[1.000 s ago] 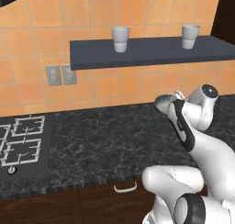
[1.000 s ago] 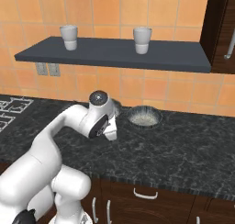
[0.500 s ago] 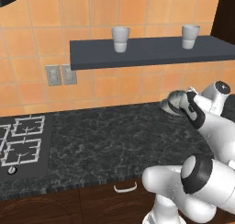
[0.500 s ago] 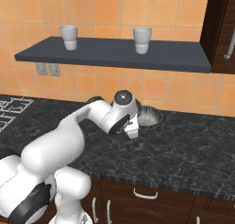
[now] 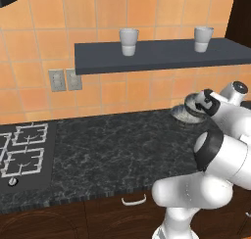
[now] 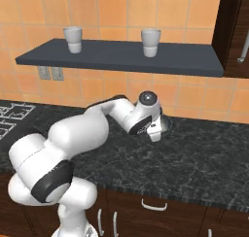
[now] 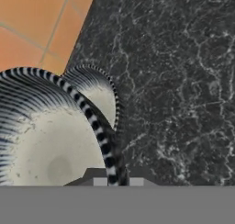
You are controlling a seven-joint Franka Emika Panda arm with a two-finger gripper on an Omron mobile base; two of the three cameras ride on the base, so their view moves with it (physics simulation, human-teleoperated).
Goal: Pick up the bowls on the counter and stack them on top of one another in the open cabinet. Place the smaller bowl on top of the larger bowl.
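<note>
The tool (image 7: 114, 179) is closed on the rim of a bowl (image 7: 50, 140) with a striped rim and pale speckled inside, held by the back edge of the bench (image 5: 108, 150) near the orange wall tiles (image 5: 137, 88). A second bowl (image 7: 98, 92) sits just beyond it. Which bowl is the smaller I cannot tell. Two pale cups (image 5: 129, 41) stand well apart on the open cabinet (image 5: 162, 57) shelf above.

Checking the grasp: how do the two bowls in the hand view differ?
The near bowl has its rim between the tips of the shut gripper; the far bowl sits ungripped on the counter by the wall. The near bowl partly hides the far bowl. Both have striped rims and pale insides.
</note>
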